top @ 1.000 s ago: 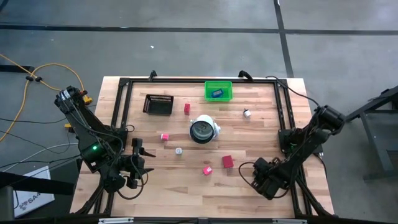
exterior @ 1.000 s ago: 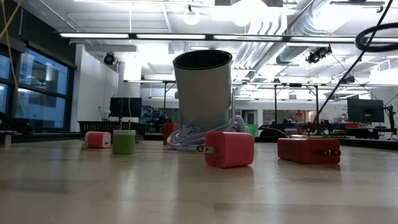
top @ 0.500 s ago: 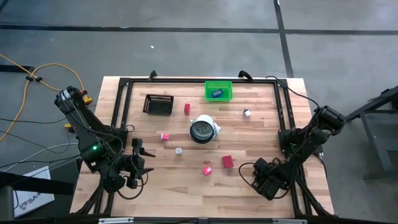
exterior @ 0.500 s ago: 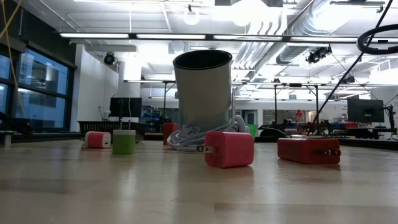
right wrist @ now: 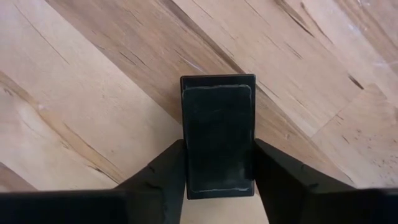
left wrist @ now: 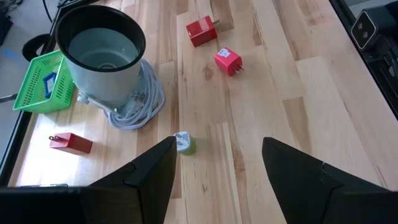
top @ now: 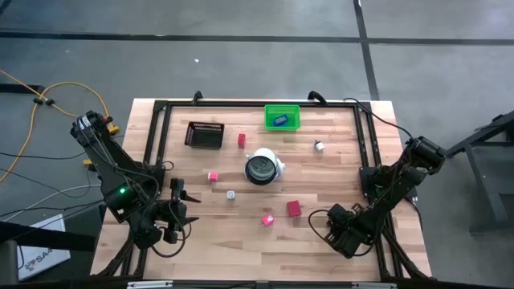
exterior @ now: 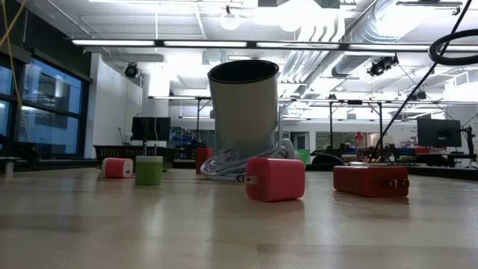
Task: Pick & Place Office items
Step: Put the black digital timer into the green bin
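A black flat rectangle (right wrist: 217,124) lies flat on the wood under my right gripper (right wrist: 217,163), which points straight down near the table's right front corner (top: 339,231) and is shut on it. In the high view the arm hides it. My left gripper (left wrist: 217,155) hangs open above the table's left front (top: 178,210), holding nothing. Loose on the table are red blocks (top: 294,209) (top: 241,140), pink blocks (top: 267,218) (top: 213,176) and small silvery bits (top: 230,194) (top: 319,145). My right gripper pinches the black rectangle by its two long sides (right wrist: 186,163) between the two fingers, at one end of it. The fingers come from above, pointing down, and lie across it. The rectangle rests flat on the table.
A white round object with a dark face (top: 263,167) and a coiled cable stands mid-table. A green bin (top: 292,117) holding a blue piece (top: 280,120) and a black mesh tray (top: 205,135) sit at the far side. A black frame (top: 157,128) runs along the table's edges.
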{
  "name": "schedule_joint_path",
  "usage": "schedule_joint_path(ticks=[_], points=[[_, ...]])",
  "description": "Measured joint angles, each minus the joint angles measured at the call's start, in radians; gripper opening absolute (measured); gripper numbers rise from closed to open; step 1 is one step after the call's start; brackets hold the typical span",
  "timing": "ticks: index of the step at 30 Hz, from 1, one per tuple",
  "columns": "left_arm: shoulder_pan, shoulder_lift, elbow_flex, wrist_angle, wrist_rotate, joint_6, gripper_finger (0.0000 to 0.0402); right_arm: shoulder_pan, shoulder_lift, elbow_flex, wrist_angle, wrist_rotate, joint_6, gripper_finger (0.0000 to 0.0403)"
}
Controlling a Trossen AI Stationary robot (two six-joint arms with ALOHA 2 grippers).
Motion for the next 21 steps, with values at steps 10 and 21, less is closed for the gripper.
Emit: schedule_joint_path(ticks=[10,21], points=[[0.000,0.000,0.000,0.000,0.000,0.000,0.0227,0.000,0.000,0.000,0.000,0.000,0.002,0.0155],[0.000,0.000,0.000,0.000,0.000,0.000,0.0227,0.000,0.000,0.000,0.001,-0.021,0.002,0.0149]])
